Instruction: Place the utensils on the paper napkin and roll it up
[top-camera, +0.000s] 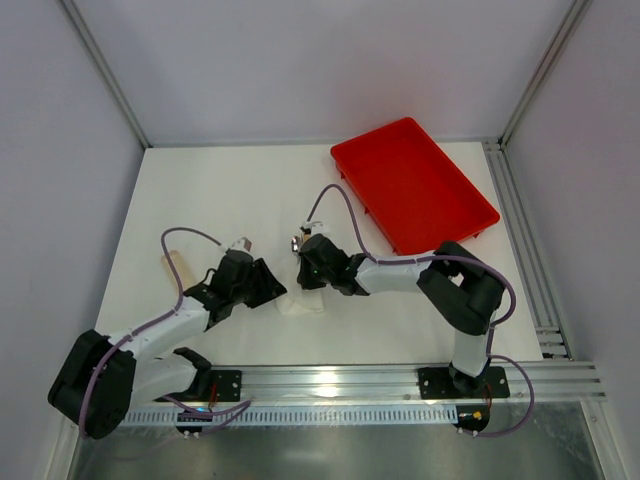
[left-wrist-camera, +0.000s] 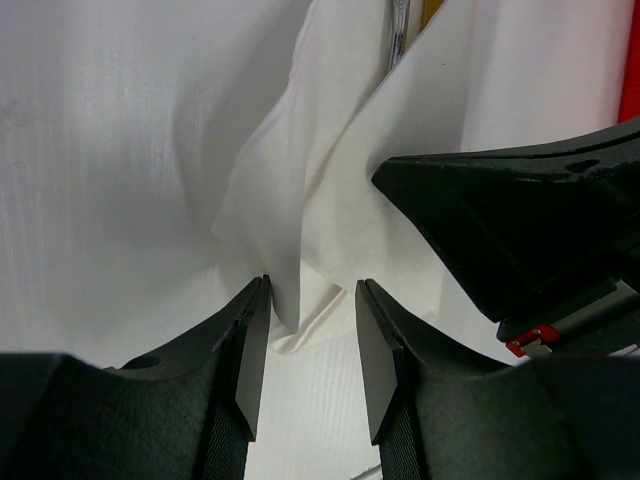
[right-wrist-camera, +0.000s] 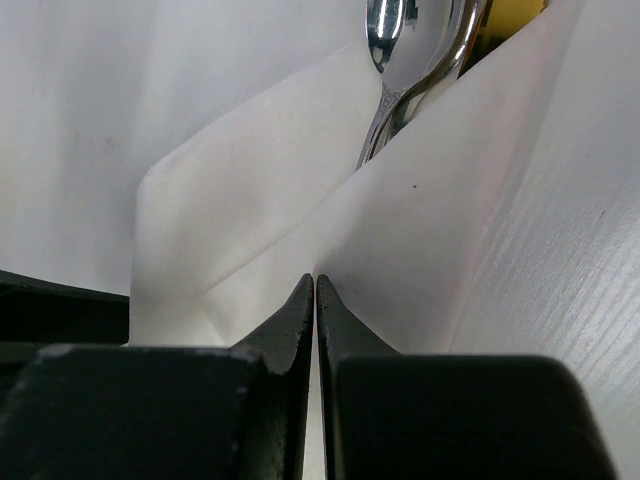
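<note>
The white paper napkin (top-camera: 302, 306) lies crumpled and partly folded between my two grippers. In the left wrist view a raised fold of the napkin (left-wrist-camera: 270, 200) hangs between my open left gripper's (left-wrist-camera: 311, 300) jaws, close to the left finger. My right gripper (right-wrist-camera: 315, 285) is shut, its tips pinching a fold of the napkin (right-wrist-camera: 260, 200). A silver spoon head (right-wrist-camera: 392, 45) beside a yellow item (right-wrist-camera: 510, 20) pokes out of the folded napkin. The utensil tip also shows in the left wrist view (left-wrist-camera: 397, 35). In the top view the spoon shows just above my right gripper.
A red tray (top-camera: 410, 185) stands at the back right. A slim tan piece (top-camera: 178, 268) lies on the table left of my left arm. My right gripper's black body (left-wrist-camera: 520, 220) fills the right of the left wrist view.
</note>
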